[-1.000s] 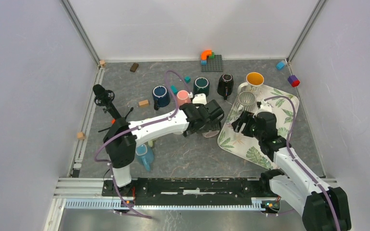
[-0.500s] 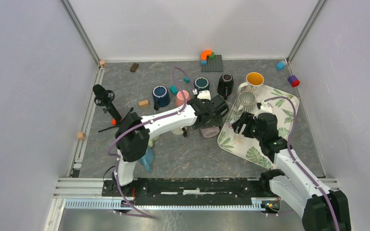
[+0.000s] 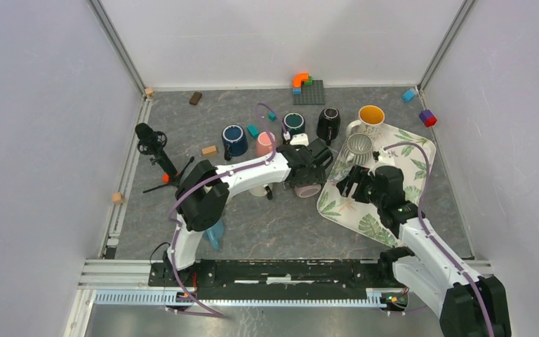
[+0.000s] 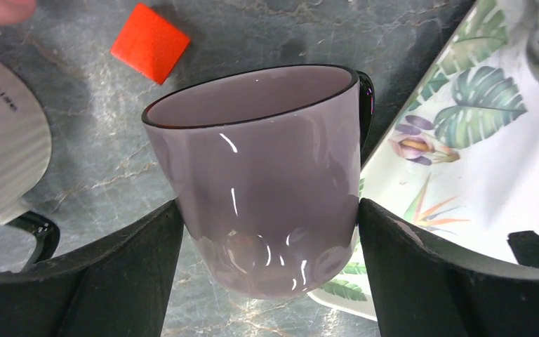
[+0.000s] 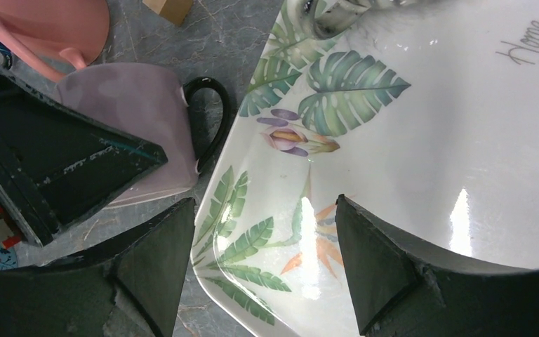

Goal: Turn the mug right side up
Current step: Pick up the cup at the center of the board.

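Observation:
The lilac mug (image 4: pixel 260 154) with a black handle (image 4: pixel 366 98) sits between the fingers of my left gripper (image 4: pixel 268 210), which is shut on its sides. Its open rim tips toward the wrist camera and its base points away. In the top view the mug (image 3: pixel 307 189) lies on the table under the left gripper (image 3: pixel 310 168), beside the left edge of the leaf-print tray (image 3: pixel 414 158). The right wrist view shows the mug (image 5: pixel 137 112) with its handle toward the tray (image 5: pixel 428 140). My right gripper (image 5: pixel 265 203) is open and empty over the tray's left corner, and it shows in the top view (image 3: pixel 356 181).
Behind the left gripper stand a blue mug (image 3: pixel 234 139), a pink mug (image 3: pixel 265 143), a teal mug (image 3: pixel 293 123) and a black mug (image 3: pixel 328 123). A yellow-lined mug (image 3: pixel 370 116) and a grey mug (image 3: pixel 358 146) are at the tray's back. An orange block (image 4: pixel 149 41) lies ahead.
My left gripper has come down over the lilac mug and shut on its sides. The right arm has barely moved.

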